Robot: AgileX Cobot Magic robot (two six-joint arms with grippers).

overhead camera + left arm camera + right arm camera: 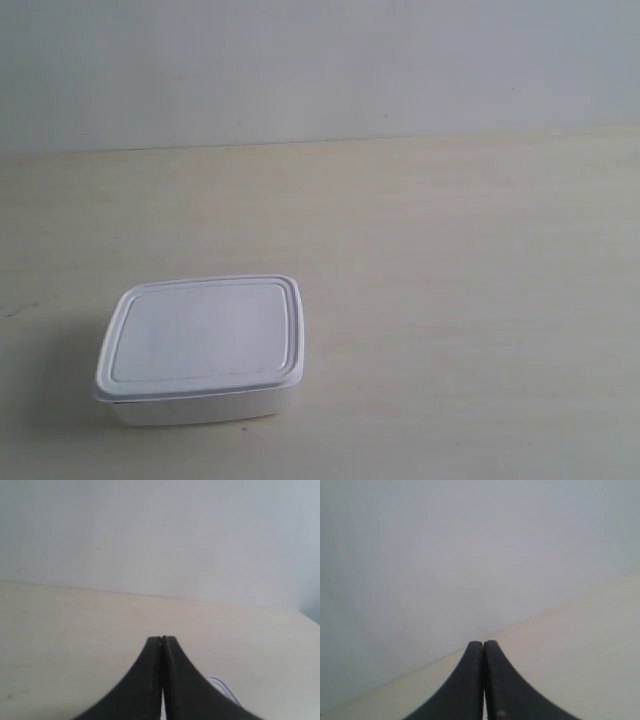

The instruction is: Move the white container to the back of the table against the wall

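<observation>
Lidded white container (200,345) at near left of table (460,300), well apart from far wall (320,70); left gripper (161,640) and right gripper (483,644) both pressed closed, empty.

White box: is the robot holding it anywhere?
No, nothing is held. The left fingers and right fingers are shut on nothing; the box sits untouched on the table.

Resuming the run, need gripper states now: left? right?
Black left gripper: closed, holding nothing.
Black right gripper: closed, holding nothing.
</observation>
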